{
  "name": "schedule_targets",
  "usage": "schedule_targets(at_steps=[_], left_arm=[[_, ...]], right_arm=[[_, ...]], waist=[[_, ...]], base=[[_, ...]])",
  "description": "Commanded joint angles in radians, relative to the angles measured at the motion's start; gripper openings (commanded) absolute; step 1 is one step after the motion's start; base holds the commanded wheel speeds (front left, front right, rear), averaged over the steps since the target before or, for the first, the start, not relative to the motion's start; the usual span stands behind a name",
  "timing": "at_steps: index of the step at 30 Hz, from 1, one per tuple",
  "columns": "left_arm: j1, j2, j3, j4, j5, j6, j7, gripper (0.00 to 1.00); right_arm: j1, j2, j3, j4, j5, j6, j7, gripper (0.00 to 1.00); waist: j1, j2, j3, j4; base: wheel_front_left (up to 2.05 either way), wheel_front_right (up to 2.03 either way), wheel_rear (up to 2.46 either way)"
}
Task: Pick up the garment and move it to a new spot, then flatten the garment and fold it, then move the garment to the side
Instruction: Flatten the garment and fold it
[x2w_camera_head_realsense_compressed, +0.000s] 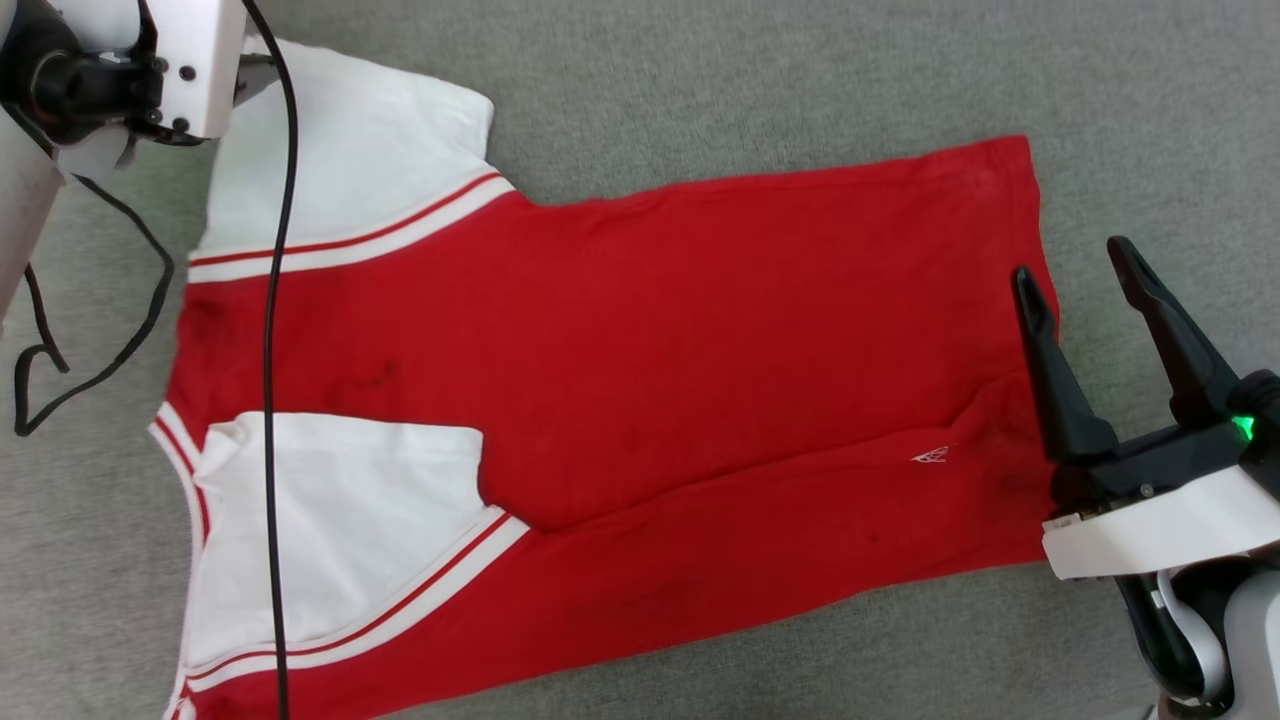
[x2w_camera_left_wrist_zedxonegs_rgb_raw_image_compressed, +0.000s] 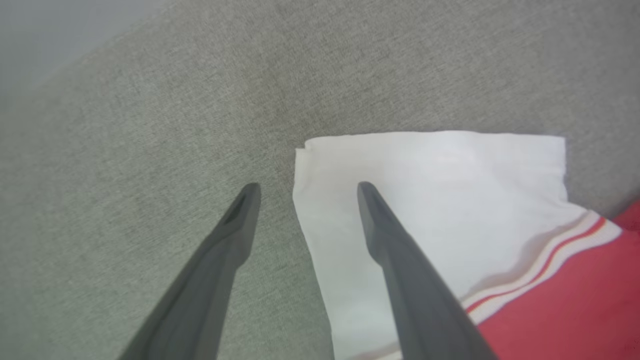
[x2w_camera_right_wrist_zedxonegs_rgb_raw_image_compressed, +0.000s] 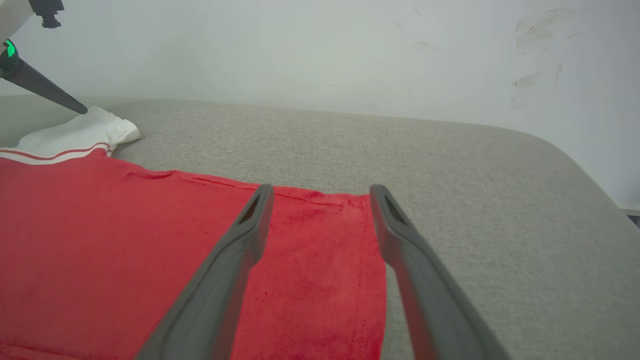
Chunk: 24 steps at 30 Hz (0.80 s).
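The garment (x2w_camera_head_realsense_compressed: 700, 350) lies spread on the grey fabric surface (x2w_camera_head_realsense_compressed: 700, 80), red body across the middle, white sleeves at the left. Its near sleeve (x2w_camera_head_realsense_compressed: 340, 520) is folded in over the body, and the near long edge is turned over along a crease. My right gripper (x2w_camera_head_realsense_compressed: 1068, 260) hangs open over the hem at the right end, with nothing between its fingers; the right wrist view has the gripper (x2w_camera_right_wrist_zedxonegs_rgb_raw_image_compressed: 321, 189) above the red hem corner (x2w_camera_right_wrist_zedxonegs_rgb_raw_image_compressed: 350, 240). My left gripper (x2w_camera_left_wrist_zedxonegs_rgb_raw_image_compressed: 308, 186) is open, straddling the edge of the far white sleeve (x2w_camera_left_wrist_zedxonegs_rgb_raw_image_compressed: 450, 200). Its wrist (x2w_camera_head_realsense_compressed: 150, 60) is at the upper left.
A black cable (x2w_camera_head_realsense_compressed: 270, 400) hangs from the left arm across the garment's left part. A pale wall (x2w_camera_right_wrist_zedxonegs_rgb_raw_image_compressed: 320, 50) rises behind the surface, whose rounded edge (x2w_camera_right_wrist_zedxonegs_rgb_raw_image_compressed: 575, 165) falls away at the right. Bare grey fabric surrounds the garment.
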Motion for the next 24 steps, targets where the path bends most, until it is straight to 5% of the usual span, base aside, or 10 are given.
schedule_targets(at_steps=[1,8,9,16,24], left_arm=[[-0.010,-0.002,-0.008,0.010,0.009,-0.002,0.005,1.00],[0.031,-0.017,-0.054,0.062,0.003,-0.017,0.049,1.00],[0.061,-0.020,-0.063,0.068,-0.016,-0.023,0.061,0.00],[0.068,-0.026,-0.052,0.020,-0.040,-0.026,-0.078,0.00],[0.116,-0.010,-0.084,-0.091,-0.052,-0.026,-0.222,0.00]], right_arm=[[-0.013,0.007,0.004,0.003,-0.003,-0.001,-0.007,1.00],[-0.035,0.014,0.010,0.020,-0.002,-0.001,-0.025,1.00],[-0.041,0.015,0.006,0.028,0.001,-0.001,-0.028,1.00],[-0.087,-0.047,-0.050,0.036,0.017,-0.001,-0.004,1.00],[-0.198,-0.228,-0.075,0.070,0.107,-0.001,0.190,1.00]], waist=[[-0.0002,0.0000,0.026,-0.012],[-0.0002,0.0000,0.055,-0.017],[-0.0002,0.0000,0.054,-0.018],[-0.0002,0.0000,-0.023,0.013],[-0.0002,0.0000,-0.113,0.073]], base=[[0.00,0.00,0.00],[0.00,0.00,0.00],[0.00,0.00,0.00],[0.00,0.00,0.00],[0.00,0.00,0.00]])
